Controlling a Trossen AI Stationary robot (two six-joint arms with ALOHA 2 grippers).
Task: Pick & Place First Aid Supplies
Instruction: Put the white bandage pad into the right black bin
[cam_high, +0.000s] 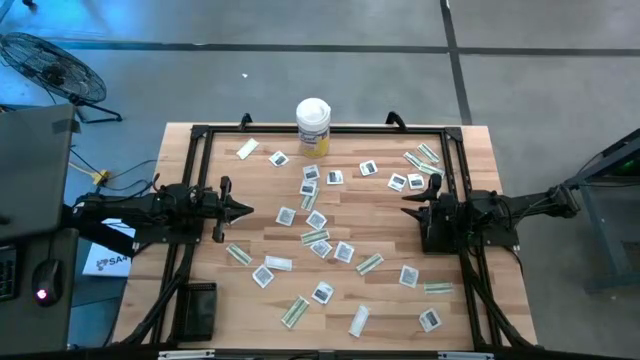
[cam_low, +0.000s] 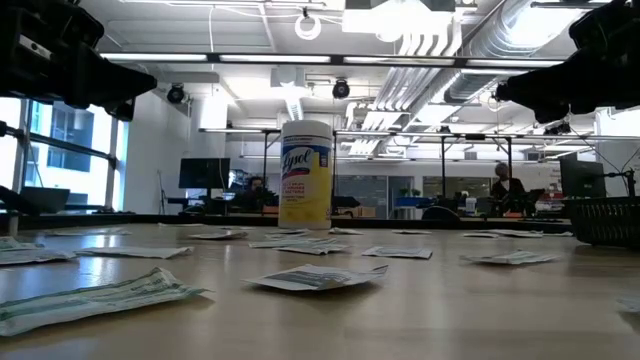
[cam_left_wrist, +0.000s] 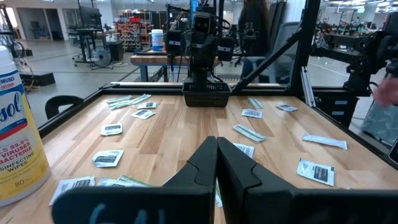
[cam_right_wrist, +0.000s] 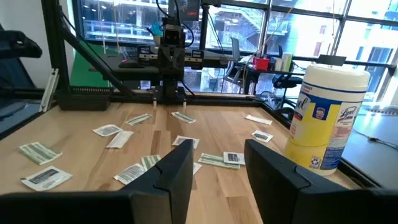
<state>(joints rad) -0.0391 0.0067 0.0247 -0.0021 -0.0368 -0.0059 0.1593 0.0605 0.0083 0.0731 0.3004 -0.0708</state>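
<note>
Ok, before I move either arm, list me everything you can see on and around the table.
first aid packets: a few dozen, white squares with dark marks plus pale-green oblong wrappers, scattered flat over the whole table, thickest in the middle
wipes canister: one, white with yellow label, upright at the far edge, centre
table: one, light wood planks, black frame around it
black baskets: two, one near the table's left front corner, one on the right side by the right arm
floor fan: one, dark, on the floor off the far left corner
left pincer: dark, shut, empty, above the left side of the table
right pincer: dark, open, empty, above the right side
</note>
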